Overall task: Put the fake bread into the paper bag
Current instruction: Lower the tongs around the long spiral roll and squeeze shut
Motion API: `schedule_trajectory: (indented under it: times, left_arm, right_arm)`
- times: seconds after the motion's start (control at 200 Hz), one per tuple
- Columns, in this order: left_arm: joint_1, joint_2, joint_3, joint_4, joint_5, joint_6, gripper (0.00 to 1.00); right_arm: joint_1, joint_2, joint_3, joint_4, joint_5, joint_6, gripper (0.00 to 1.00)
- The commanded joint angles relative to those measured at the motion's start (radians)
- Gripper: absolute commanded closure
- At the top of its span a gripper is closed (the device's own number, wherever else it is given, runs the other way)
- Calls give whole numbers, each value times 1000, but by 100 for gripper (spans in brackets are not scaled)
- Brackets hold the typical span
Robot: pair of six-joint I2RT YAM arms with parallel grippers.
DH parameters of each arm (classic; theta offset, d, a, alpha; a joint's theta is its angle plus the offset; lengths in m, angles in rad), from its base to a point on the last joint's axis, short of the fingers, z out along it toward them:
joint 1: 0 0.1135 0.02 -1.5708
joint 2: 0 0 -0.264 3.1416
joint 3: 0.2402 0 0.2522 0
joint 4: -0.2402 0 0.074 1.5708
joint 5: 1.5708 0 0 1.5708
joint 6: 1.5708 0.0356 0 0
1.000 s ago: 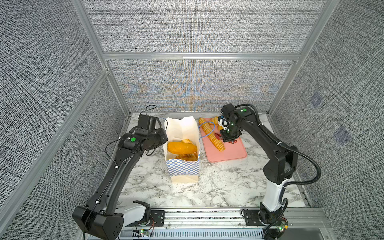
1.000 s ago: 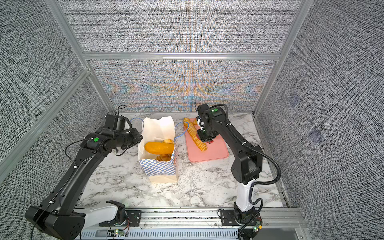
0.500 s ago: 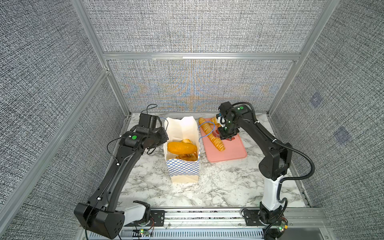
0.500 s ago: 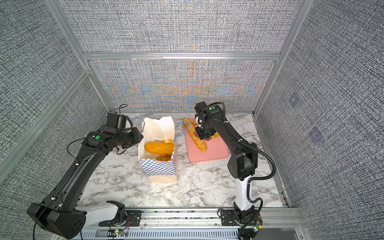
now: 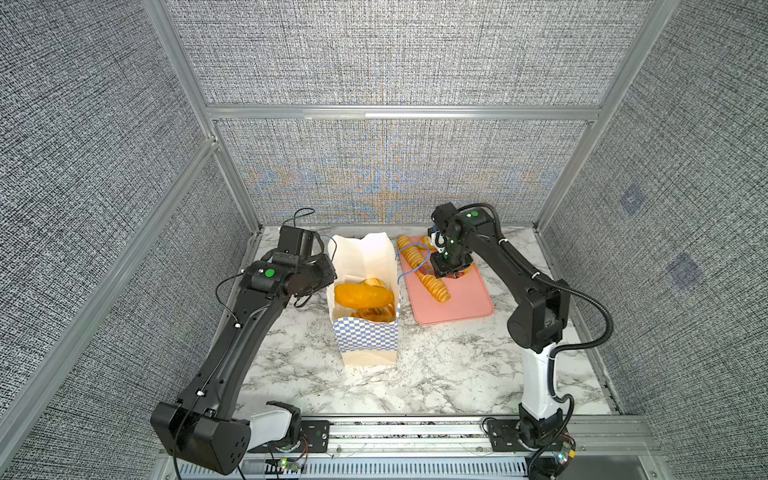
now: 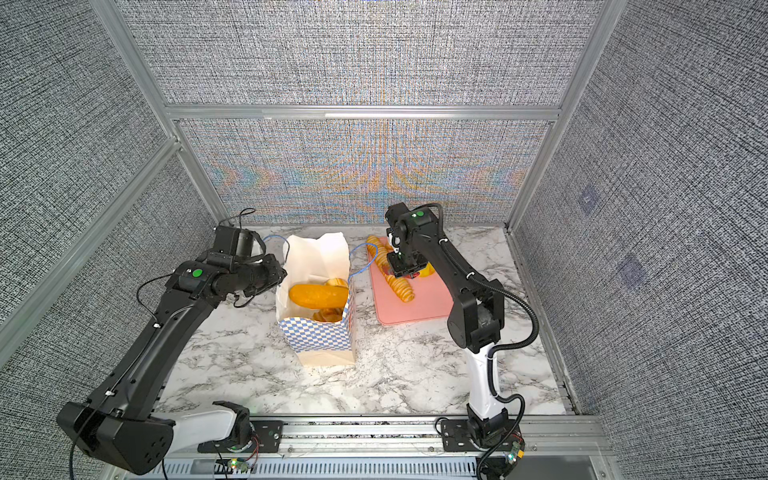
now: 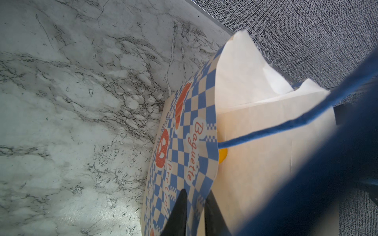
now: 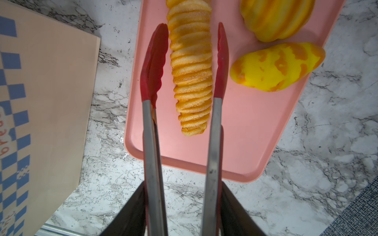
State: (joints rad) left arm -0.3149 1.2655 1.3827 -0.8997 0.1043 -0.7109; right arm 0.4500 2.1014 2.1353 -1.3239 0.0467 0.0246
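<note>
The paper bag (image 5: 365, 340) (image 6: 320, 336) stands open mid-table with fake bread loaves (image 5: 363, 294) (image 6: 318, 294) inside. My left gripper (image 5: 328, 274) (image 7: 195, 212) is shut on the bag's checkered left wall (image 7: 184, 143), one finger on each side. My right gripper (image 5: 451, 266) (image 8: 183, 188) is half open, holding the red tongs (image 8: 216, 132). Their tips are spread on either side of the ridged baguette (image 8: 191, 77) (image 5: 436, 289), which lies on the pink tray (image 8: 245, 132) (image 6: 419, 307); they do not squeeze it.
Two more breads lie on the tray beside the tongs, a yellow oval loaf (image 8: 276, 67) and a ridged bun (image 8: 276, 18). The bag's blue cord handle (image 5: 415, 257) loops over the baguette's far end. Marble table (image 5: 436, 374) lies in front; the back wall is close behind.
The tongs in my right gripper have spread apart, and that gripper has shifted slightly left over the baguette. The left arm and the bag have not moved.
</note>
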Motion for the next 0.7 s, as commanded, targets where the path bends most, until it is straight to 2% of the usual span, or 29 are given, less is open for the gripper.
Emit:
schedule_trajectory:
  times: [0.0, 0.695]
  left_arm:
    - [3, 1, 6, -4, -11, 7, 81]
    - [8, 3, 9, -12, -11, 4, 81]
  right_arm:
    - [-1, 12, 13, -13, 10, -13, 45]
    - [-1, 100, 39, 6, 10, -20, 42]
